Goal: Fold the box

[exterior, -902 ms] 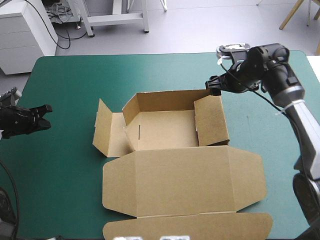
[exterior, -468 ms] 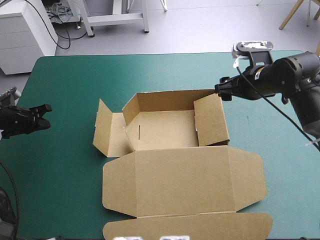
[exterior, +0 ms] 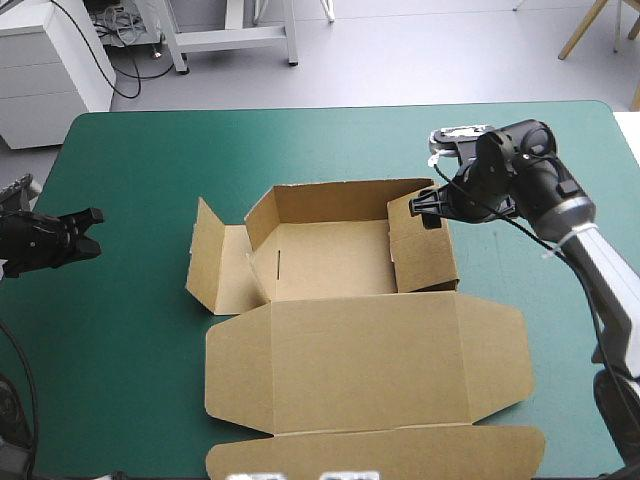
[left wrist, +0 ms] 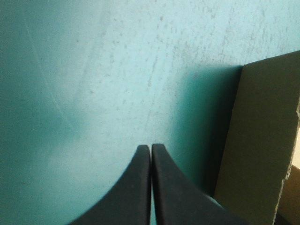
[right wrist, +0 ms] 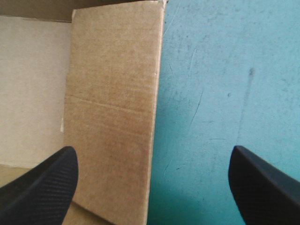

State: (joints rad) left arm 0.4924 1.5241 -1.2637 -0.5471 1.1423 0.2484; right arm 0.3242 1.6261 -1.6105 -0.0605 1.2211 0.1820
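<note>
Right gripper [exterior: 428, 203] returned over box [exterior: 330, 262] right wall, jaws wide; left gripper [left wrist: 151, 149] jaws together.

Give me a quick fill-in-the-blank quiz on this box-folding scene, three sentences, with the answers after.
1. The right pincer, at the far right corner of the box, is ____.
2. The left pincer, away from the box near the table's left edge, is ____.
3. The box's lid lies ____ on the teal-green cover.
Missing words: open; shut; flat.

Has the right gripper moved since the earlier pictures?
Yes. The right gripper came toward the box, from beyond its right wall to over that wall's far end.
</note>
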